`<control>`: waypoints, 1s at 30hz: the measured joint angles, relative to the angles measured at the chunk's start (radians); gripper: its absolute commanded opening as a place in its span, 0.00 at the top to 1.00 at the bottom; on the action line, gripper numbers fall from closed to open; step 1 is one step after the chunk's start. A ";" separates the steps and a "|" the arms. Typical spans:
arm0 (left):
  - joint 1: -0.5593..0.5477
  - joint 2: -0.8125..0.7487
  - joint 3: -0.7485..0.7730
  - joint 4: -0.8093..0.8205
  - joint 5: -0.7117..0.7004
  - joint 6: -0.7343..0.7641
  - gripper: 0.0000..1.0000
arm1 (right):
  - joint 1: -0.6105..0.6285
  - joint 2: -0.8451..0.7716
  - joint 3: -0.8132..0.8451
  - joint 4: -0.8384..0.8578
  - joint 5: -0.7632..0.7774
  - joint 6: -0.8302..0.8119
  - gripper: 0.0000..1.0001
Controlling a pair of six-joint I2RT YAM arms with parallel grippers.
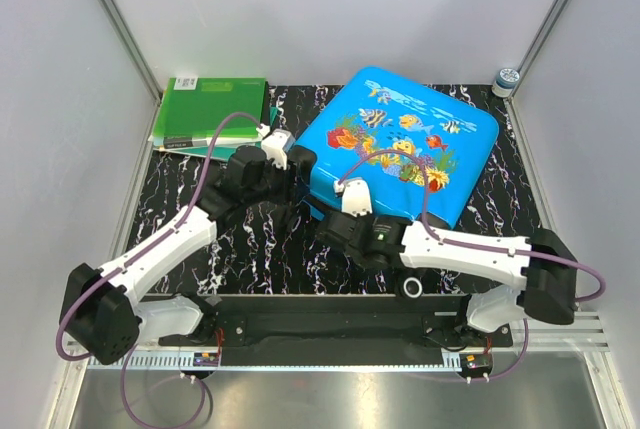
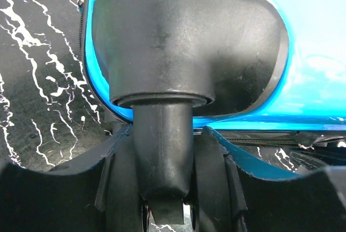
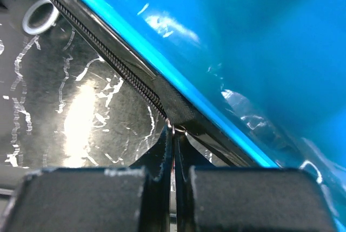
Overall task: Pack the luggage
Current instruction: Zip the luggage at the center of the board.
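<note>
The luggage [image 1: 400, 139], a bright-blue hard-shell case with a fish print, lies flat and closed on the black marbled mat. My left gripper [image 1: 300, 164] is at its left corner. In the left wrist view its fingers [image 2: 121, 189] press on both sides of the black wheel stem [image 2: 162, 145], under the wheel housing [image 2: 184, 37]. My right gripper [image 1: 335, 217] is at the case's near edge. There its jaws are shut [image 3: 174, 178] on the thin metal zipper pull [image 3: 174, 134], at the end of the black zipper [image 3: 130, 75] below the blue shell [image 3: 243, 37].
Green folders [image 1: 210, 109] are stacked at the back left of the mat, just behind the left arm. A small jar [image 1: 507, 79] stands at the back right corner. A white ring [image 1: 412, 289] lies near the front edge, under the right arm. Grey walls enclose three sides.
</note>
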 measured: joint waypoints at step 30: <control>-0.032 -0.010 -0.011 0.007 0.066 -0.011 1.00 | 0.001 -0.283 -0.201 0.094 -0.065 0.137 1.00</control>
